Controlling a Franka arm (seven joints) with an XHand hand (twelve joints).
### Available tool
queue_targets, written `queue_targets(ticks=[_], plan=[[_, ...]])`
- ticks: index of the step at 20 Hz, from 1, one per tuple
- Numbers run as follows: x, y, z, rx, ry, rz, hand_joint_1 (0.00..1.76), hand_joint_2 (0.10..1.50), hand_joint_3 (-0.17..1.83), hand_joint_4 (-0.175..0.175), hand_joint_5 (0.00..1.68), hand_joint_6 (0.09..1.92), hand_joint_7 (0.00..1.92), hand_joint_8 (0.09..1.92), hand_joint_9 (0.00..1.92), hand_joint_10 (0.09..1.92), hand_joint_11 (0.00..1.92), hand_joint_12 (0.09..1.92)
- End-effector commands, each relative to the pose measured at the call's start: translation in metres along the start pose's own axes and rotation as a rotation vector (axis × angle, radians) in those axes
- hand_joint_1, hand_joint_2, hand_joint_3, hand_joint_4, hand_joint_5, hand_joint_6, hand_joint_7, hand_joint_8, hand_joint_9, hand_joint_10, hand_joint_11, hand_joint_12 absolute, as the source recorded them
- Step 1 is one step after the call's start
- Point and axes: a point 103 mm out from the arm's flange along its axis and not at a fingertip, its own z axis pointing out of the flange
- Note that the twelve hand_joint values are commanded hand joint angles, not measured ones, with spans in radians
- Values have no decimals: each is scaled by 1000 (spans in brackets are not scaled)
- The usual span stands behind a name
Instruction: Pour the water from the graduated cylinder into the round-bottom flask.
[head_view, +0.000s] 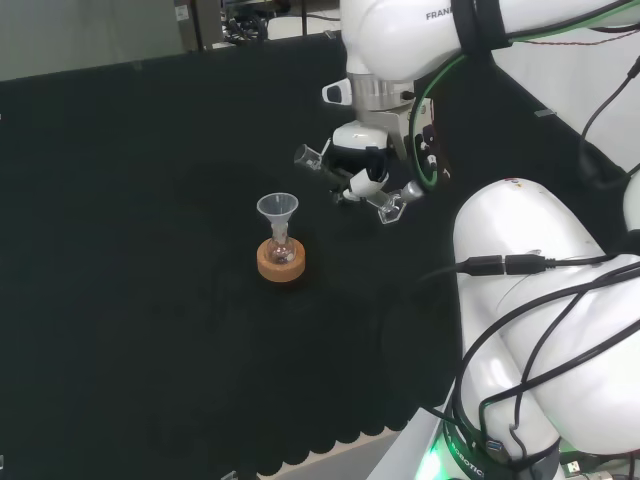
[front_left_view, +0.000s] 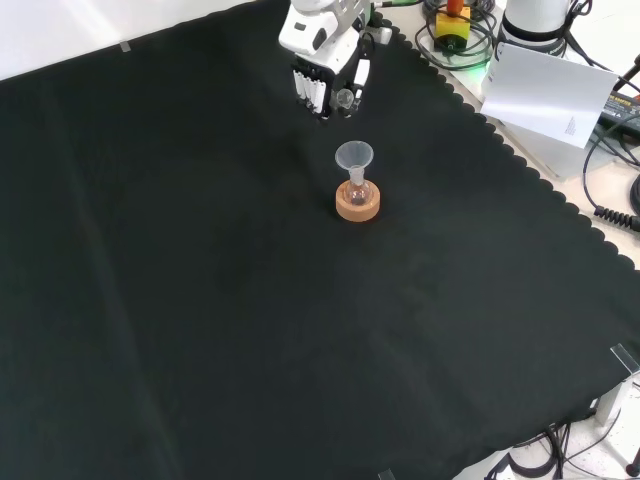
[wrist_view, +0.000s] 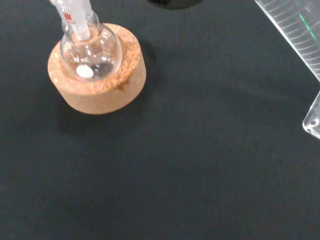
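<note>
A small round-bottom flask (head_view: 280, 249) stands on a cork ring (head_view: 281, 265) in the middle of the cloth, with a clear funnel (head_view: 277, 208) in its neck. In the head view the hand (head_view: 358, 160) hangs above and to the right of the funnel, shut on the clear graduated cylinder (head_view: 385, 204). The cylinder lies tilted almost flat, its mouth end toward the funnel and its base to the right. In the front view the hand (front_left_view: 325, 80) is just behind the funnel (front_left_view: 353, 156) and flask (front_left_view: 357, 190). Close up, the wrist view shows the flask (wrist_view: 90, 49), the cork ring (wrist_view: 100, 92) and the cylinder (wrist_view: 295, 30).
Black cloth (front_left_view: 200, 300) covers the bench, with its scalloped edge (front_left_view: 520, 165) at the right of the front view. Beyond that edge lie a sheet of paper (front_left_view: 550, 92) and cables. The arm's white links (head_view: 530, 300) stand at the right of the head view.
</note>
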Motion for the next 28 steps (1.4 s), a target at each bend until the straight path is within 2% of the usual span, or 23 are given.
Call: queue_targets(ticks=[1, 11, 18, 22, 28], plan=[[6, -6, -1, 42, -82, -1, 1153, 1105, 55, -175, 964, 1051, 1231, 359, 1403, 87, 1201, 774], [20, -2, -2, 132, -216, -4, 1152, 1104, 60, -175, 961, 1056, 1232, 355, 1404, 87, 1201, 770], [32, 10, -6, 206, -321, 70, 1151, 1103, 65, -175, 958, 1061, 1232, 351, 1405, 87, 1200, 768], [30, 10, -8, 212, -339, 87, 1151, 1103, 68, -175, 956, 1065, 1232, 350, 1406, 87, 1200, 766], [21, 5, -13, 196, -327, 103, 1150, 1103, 72, -175, 953, 1069, 1232, 349, 1407, 87, 1200, 765]])
